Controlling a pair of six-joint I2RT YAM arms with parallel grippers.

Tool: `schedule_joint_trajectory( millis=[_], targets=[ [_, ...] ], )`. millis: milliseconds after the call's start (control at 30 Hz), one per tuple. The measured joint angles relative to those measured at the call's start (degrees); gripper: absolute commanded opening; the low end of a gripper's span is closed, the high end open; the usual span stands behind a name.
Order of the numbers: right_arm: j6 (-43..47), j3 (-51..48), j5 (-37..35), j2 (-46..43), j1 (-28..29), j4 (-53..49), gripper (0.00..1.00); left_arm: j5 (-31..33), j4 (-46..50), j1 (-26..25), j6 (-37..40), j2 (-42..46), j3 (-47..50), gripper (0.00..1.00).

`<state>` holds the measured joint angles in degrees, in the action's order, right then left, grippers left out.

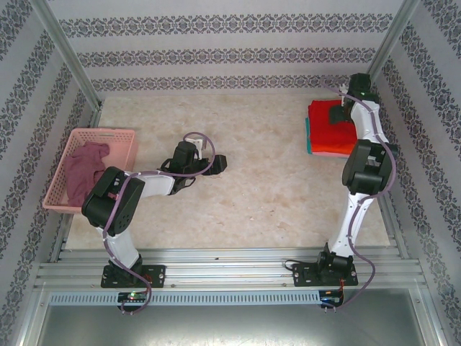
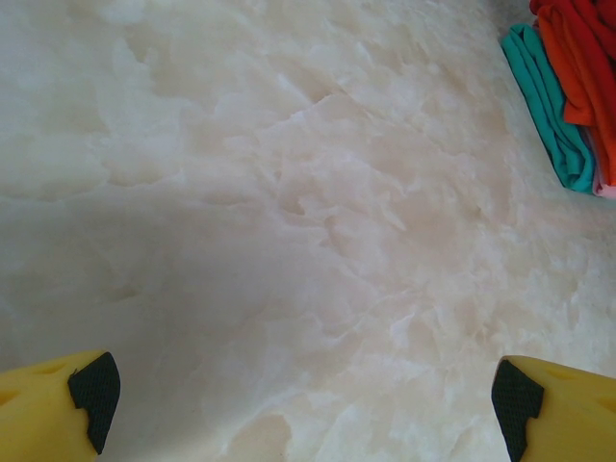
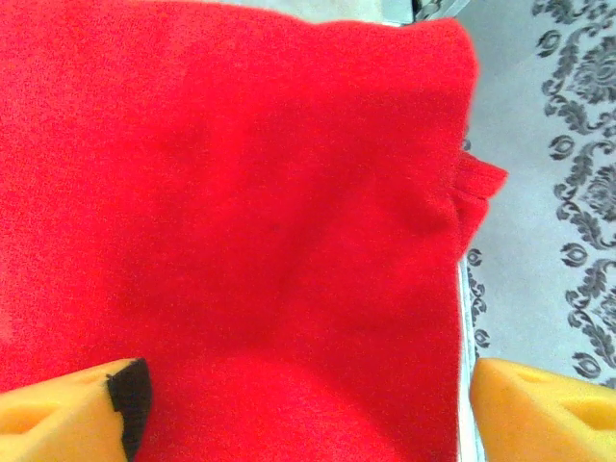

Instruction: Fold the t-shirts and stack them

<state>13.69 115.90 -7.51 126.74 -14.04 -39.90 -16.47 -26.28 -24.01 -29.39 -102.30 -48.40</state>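
A folded bright red t-shirt (image 1: pixel 330 133) tops a stack at the table's back right. An orange one (image 2: pixel 580 85) and a teal one (image 2: pixel 552 108) lie under it, and the teal edge (image 1: pixel 307 138) peeks out on the left. My right gripper (image 1: pixel 337 114) hovers over the stack's far part. In the right wrist view its fingers (image 3: pixel 303 399) stand wide open over the flat red cloth (image 3: pixel 269 212), gripping nothing. My left gripper (image 1: pixel 220 164) is open above bare table (image 2: pixel 303 404) mid-table. A crumpled dusty mauve t-shirt (image 1: pixel 85 167) lies in the basket.
The pink lattice basket (image 1: pixel 122 135) sits at the left edge of the marble-look tabletop (image 1: pixel 266 180). Patterned walls close in the back and both sides, and the stack lies close to the right wall (image 3: pixel 568 144). An aluminium rail runs along the near edge.
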Motion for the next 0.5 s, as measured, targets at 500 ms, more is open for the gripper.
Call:
schedule_joint_trajectory(
  millis=[500],
  targets=[
    [-11.3, -11.2, 2.9, -6.9, 4.3, 12.4, 0.98, -0.5, -1.5, 0.0, -1.0, -0.1, 0.0, 1.0]
  ],
)
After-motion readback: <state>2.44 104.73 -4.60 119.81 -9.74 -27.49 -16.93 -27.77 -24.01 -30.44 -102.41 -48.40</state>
